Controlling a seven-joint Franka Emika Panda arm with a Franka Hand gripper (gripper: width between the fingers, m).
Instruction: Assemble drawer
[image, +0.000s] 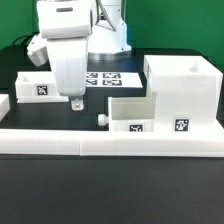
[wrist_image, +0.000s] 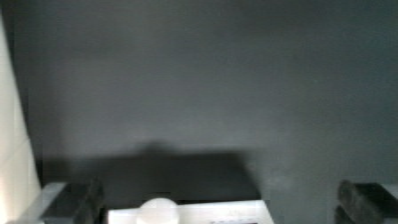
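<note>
Currently gripper (image: 76, 102) hangs low over dark table (image: 40, 118), jaws spread wide, nothing held. Knobbed tray (image: 130, 115) sits just beside it, its knob (wrist_image: 160, 207) showing between the fingers (wrist_image: 63, 200); cube casing (image: 182, 85) at exterior view's right

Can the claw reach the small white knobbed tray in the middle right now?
Probably yes: the open claw hangs beside the small white plastic knobbed tray, with only bare black table between them.
</note>
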